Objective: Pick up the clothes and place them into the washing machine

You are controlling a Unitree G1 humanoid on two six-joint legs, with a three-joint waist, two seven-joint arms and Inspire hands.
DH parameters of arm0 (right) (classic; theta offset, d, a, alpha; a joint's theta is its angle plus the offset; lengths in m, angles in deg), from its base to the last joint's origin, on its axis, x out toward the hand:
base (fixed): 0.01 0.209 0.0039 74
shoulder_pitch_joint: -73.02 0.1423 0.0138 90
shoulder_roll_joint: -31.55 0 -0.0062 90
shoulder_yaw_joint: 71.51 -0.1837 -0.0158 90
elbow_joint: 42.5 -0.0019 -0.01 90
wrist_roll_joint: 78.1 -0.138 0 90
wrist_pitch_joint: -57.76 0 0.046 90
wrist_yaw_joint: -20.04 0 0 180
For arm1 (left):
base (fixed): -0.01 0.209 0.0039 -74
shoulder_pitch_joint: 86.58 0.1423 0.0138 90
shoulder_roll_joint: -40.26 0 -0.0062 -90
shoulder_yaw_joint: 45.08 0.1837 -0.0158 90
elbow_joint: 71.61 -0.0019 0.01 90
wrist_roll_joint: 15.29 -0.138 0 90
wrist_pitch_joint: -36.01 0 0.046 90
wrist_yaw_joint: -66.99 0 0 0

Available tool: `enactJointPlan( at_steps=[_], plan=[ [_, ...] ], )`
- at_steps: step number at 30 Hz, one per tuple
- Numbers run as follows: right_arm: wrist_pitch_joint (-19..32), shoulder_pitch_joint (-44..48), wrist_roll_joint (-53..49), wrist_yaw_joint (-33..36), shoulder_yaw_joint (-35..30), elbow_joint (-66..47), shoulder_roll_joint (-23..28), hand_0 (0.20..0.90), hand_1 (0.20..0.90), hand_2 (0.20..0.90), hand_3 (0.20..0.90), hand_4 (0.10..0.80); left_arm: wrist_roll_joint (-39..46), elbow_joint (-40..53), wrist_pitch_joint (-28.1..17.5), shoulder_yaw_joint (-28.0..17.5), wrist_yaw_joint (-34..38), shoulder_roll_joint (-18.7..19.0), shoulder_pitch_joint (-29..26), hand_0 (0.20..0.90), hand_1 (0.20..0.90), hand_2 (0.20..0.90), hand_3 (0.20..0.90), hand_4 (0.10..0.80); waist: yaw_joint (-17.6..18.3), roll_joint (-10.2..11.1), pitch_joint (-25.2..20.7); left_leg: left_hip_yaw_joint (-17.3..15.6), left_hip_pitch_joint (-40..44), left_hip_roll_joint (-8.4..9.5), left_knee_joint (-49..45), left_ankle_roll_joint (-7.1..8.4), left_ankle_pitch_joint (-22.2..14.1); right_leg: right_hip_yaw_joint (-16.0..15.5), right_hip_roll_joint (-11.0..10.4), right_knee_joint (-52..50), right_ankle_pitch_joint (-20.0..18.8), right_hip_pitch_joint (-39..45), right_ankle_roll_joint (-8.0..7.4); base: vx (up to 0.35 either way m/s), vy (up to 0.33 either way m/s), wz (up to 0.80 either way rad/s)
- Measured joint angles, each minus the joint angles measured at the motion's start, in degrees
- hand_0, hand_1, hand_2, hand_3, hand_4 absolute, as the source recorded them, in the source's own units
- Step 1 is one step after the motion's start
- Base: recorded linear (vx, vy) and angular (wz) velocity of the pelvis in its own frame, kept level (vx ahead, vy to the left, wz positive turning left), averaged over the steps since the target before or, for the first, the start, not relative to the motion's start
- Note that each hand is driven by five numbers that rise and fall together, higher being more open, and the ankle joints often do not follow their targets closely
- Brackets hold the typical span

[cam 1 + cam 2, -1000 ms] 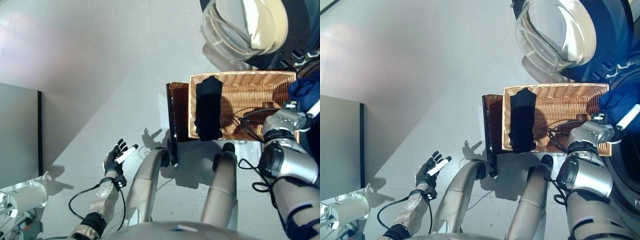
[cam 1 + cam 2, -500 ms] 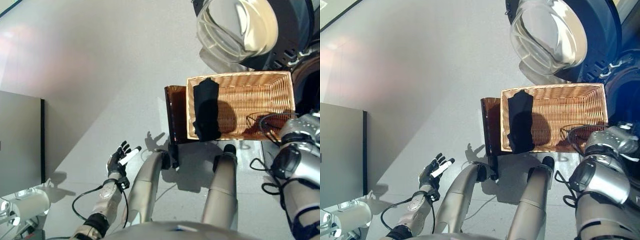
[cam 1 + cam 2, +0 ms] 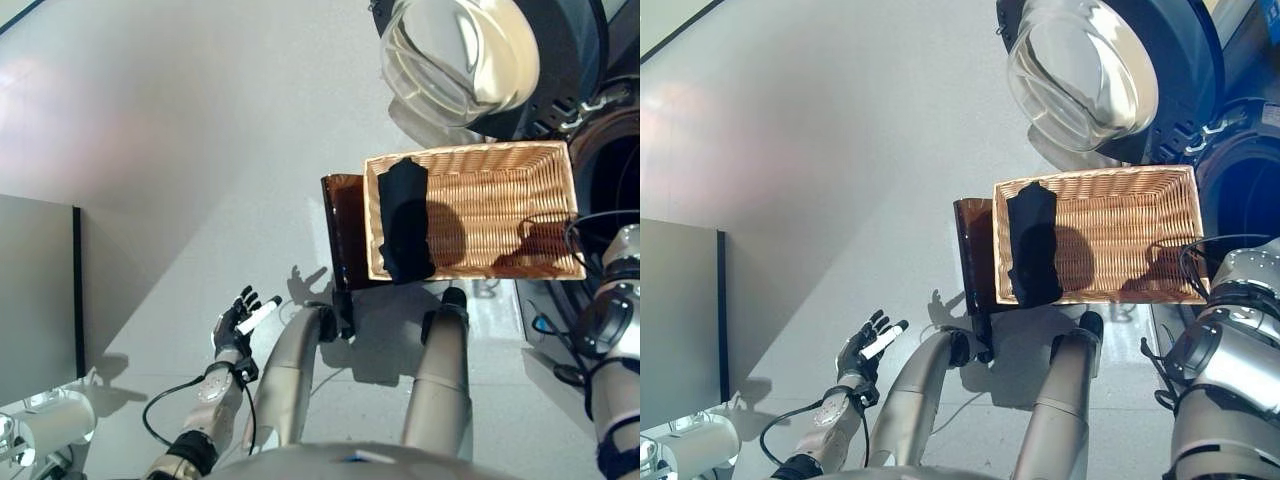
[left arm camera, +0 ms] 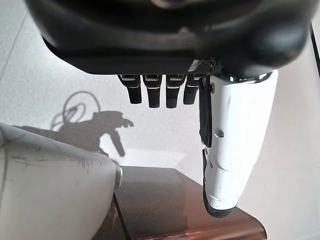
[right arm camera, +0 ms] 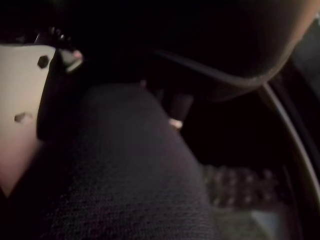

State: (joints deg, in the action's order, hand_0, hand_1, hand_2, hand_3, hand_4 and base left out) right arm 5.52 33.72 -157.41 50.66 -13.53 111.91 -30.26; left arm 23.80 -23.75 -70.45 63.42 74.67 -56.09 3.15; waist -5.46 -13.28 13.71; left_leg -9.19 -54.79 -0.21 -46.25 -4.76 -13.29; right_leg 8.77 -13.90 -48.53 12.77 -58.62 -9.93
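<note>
Clothes: dark garment point(image 5: 120, 170) lies against your right hand point(image 5: 22, 110), grip unreadable | black garment point(image 3: 404, 222) remains in basket point(image 3: 500, 160) | left hand point(image 3: 238, 318) open, idle.

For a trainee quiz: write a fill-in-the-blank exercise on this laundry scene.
1. The black garment lies draped over the ____ end of the wicker basket.
2. The washing machine door stands ____.
3. The left robot hand holds ____, its fingers straight.
4. The basket rests on a ____ stand.

Missing words: left; open; nothing; brown

Bright floor glare, dark blurred wrist view
</note>
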Motion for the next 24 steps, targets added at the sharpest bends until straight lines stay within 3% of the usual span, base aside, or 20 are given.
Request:
enactJointPlan(
  at_steps=[1, 5, 13, 19, 20, 21, 24],
  plan=[
    [0.0, 0.0, 0.0, 0.2, 0.0, 0.0, 0.0, 0.900, 0.900, 0.900, 0.900, 0.800, 0.0, 0.0, 0.0, 0.0, 0.0, 0.0, 0.0, 0.900, 0.900, 0.900, 0.900, 0.800, 0.0, 0.1, 0.0, 0.0, 0.0, -0.03, -0.1, -0.03, -0.1, 0.0, 0.0, 0.0, 0.0, 0.0, 0.00, 0.072, -0.003, -0.03],
    [0.0, 0.1, 0.0, 0.9, 0.1, -0.1, -0.5, 0.900, 0.900, 0.900, 0.900, 0.800, 0.0, 0.0, 0.0, -0.3, 0.2, 0.0, 0.0, 0.900, 0.900, 0.900, 0.900, 0.800, 0.1, 0.3, 0.1, 0.2, -0.6, -0.11, -1.4, -0.10, -0.6, 0.3, 0.4, -0.3, -0.5, -0.2, -0.93, -0.012, 0.007, -0.05],
    [0.5, 0.3, 0.0, 2.1, 0.3, -0.1, -4.3, 0.900, 0.900, 0.900, 0.900, 0.800, 0.2, -0.2, 0.0, -0.6, 1.2, 0.0, 0.2, 0.900, 0.900, 0.900, 0.900, 0.800, 0.8, 2.2, 0.0, 0.0, -0.9, -0.04, -1.9, 0.18, -1.7, 1.2, 0.6, -0.2, -0.1, -0.6, -0.89, -0.003, 0.001, -0.04],
    [0.9, 0.4, 0.0, 2.0, 1.5, 0.2, -7.0, 0.900, 0.900, 0.900, 0.900, 0.800, 1.4, -0.1, 0.1, -1.1, 1.3, -0.1, 0.2, 0.900, 0.900, 0.900, 0.900, 0.800, 1.5, 2.7, 0.3, 0.2, -1.6, -0.33, -2.6, -0.52, -2.1, 0.9, 0.8, -0.1, 0.0, -0.9, -1.02, 0.030, -0.007, -0.02],
    [0.0, -0.4, 0.2, 1.8, 3.0, 0.8, -7.1, 0.900, 0.900, 0.900, 0.900, 0.800, 1.4, -0.1, 0.2, -1.3, 1.2, -0.1, -0.1, 0.900, 0.900, 0.900, 0.900, 0.800, 1.4, 2.8, 0.3, 0.2, -1.6, -0.35, -2.8, -0.52, -2.1, 1.0, 0.9, -0.3, -0.4, -0.9, -1.56, 0.000, 0.000, 0.00],
    [-1.2, -0.3, 0.7, 1.6, 5.9, 3.3, -7.0, 0.900, 0.900, 0.900, 0.900, 0.800, 1.8, 0.0, 0.1, -1.6, 1.3, -0.1, -0.1, 0.900, 0.900, 0.900, 0.900, 0.800, 1.6, 2.8, 0.3, 0.1, -1.6, -0.57, -2.9, -0.51, -2.5, 0.7, 0.8, -0.2, 0.3, -0.7, -1.00, 0.000, 0.000, 0.00],
    [-8.9, -2.2, 5.7, 0.2, 12.2, 6.7, -7.8, 0.900, 0.900, 0.900, 0.900, 0.800, 2.0, 0.0, 0.0, -2.2, 1.2, -0.1, -0.2, 0.900, 0.900, 0.900, 0.900, 0.800, 1.4, 3.5, 0.4, 0.2, -1.6, -1.01, -3.1, -0.39, -2.3, 0.3, 1.1, -0.3, -0.4, -0.8, -1.32, -0.006, -0.018, -0.03]
  ],
)
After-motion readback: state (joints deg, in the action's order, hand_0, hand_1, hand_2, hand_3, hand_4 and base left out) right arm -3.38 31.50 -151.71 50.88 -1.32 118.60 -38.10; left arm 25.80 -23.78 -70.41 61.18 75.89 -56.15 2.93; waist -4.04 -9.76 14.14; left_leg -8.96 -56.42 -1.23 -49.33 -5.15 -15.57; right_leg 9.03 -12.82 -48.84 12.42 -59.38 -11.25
